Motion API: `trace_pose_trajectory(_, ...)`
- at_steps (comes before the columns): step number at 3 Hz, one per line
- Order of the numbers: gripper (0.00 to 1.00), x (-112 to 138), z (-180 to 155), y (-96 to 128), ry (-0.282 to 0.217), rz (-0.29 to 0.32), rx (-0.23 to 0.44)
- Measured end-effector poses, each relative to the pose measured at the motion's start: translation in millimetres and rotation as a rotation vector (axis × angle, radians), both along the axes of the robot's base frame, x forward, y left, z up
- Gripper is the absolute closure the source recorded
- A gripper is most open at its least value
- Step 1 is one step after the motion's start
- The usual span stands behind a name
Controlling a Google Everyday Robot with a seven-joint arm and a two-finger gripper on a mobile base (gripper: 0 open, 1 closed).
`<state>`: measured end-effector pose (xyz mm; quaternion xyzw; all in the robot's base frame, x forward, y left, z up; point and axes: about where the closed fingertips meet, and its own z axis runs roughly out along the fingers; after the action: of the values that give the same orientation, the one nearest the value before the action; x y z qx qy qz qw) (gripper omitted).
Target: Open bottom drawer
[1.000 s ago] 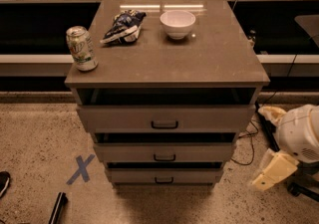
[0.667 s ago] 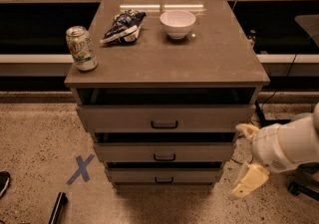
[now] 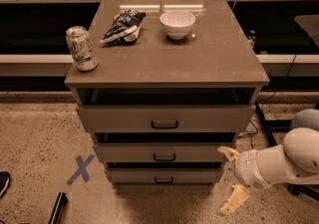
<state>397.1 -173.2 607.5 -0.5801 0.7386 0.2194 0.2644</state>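
The bottom drawer is the lowest of three grey-brown drawer fronts, with a small dark handle at its centre. It sits about flush with the drawers above. My gripper is at the cabinet's lower right corner, just right of the bottom drawer's front and right of its handle. Its cream fingers are spread apart and hold nothing. The white arm reaches in from the right.
On the cabinet top stand a soda can, a chip bag and a white bowl. A blue tape X marks the floor at left. Cables lie right of the cabinet. A dark object lies at lower left.
My arm and gripper have moved left, from well right of the cabinet to its lower right corner beside the bottom drawer. The drawers have not moved.
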Motion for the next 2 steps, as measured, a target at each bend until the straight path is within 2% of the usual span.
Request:
trace_pose_trajectory(1, 0.00, -1.4, -4.8, 0.2, 0.000, 0.010, 0.005)
trace_pose_trajectory(2, 0.00, 8.9, -34.6, 4.8, 0.019, 0.018, -0.039)
